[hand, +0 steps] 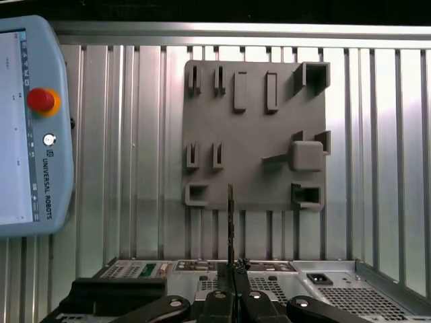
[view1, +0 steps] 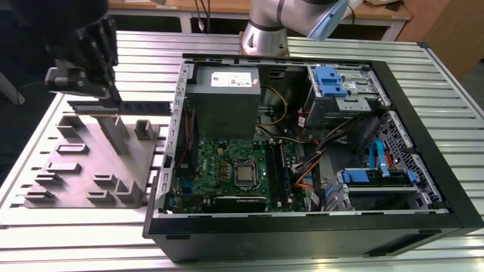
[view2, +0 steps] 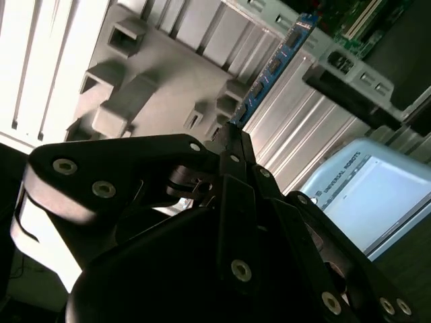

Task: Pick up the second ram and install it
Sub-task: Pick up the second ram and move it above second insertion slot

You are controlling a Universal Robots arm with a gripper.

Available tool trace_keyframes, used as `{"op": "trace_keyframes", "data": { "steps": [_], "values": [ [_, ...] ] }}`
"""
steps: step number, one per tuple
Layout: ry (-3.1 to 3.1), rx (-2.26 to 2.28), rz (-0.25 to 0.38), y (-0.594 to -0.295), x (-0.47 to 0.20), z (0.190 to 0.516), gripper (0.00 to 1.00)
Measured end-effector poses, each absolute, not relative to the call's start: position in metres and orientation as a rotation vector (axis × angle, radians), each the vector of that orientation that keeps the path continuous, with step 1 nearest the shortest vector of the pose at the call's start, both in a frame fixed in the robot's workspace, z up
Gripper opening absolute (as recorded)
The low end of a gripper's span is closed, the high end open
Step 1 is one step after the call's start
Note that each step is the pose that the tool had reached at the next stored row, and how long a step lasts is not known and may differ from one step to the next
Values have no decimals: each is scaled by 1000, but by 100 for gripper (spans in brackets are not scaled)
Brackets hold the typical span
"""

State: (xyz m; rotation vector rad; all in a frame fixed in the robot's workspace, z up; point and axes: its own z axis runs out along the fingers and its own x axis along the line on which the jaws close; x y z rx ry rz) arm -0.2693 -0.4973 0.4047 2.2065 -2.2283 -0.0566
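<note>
The arm's gripper (view1: 112,101) hangs over the grey parts fixture (view1: 83,164) on the slatted table (view1: 76,249), its fingers pinched together on the middle of the second ram (view1: 144,107). The stick juts out level toward the open computer case (view1: 318,226), outside its near wall and clear of the fixture below. In the second wrist view the blue board (view2: 276,64) runs away from the closed fingertips (view2: 232,133). In the first wrist view it (hand: 230,222) shows edge-on, a thin upright line above the gripper (hand: 232,272).

The hold looks to be the weak point. With only the middle clamped, both ends of the stick hang free, and any knock could swing it in the fingers or pull it out. The case wall (view1: 175,130) stands between the stick and the motherboard (view1: 226,170), so a low pass could catch a free end on that edge. At the long black memory sockets (view1: 281,170), a slight tilt would likely jam the board against the slot and not seat it. Loose cables (view1: 306,170) lie just beside those sockets and could snag.
</note>
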Motion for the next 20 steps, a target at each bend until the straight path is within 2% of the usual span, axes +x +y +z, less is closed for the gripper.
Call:
{"op": "trace_keyframes", "data": {
  "steps": [20],
  "values": [
    [-2222,2199,-71,-497,-178,403,8]
  ]
}}
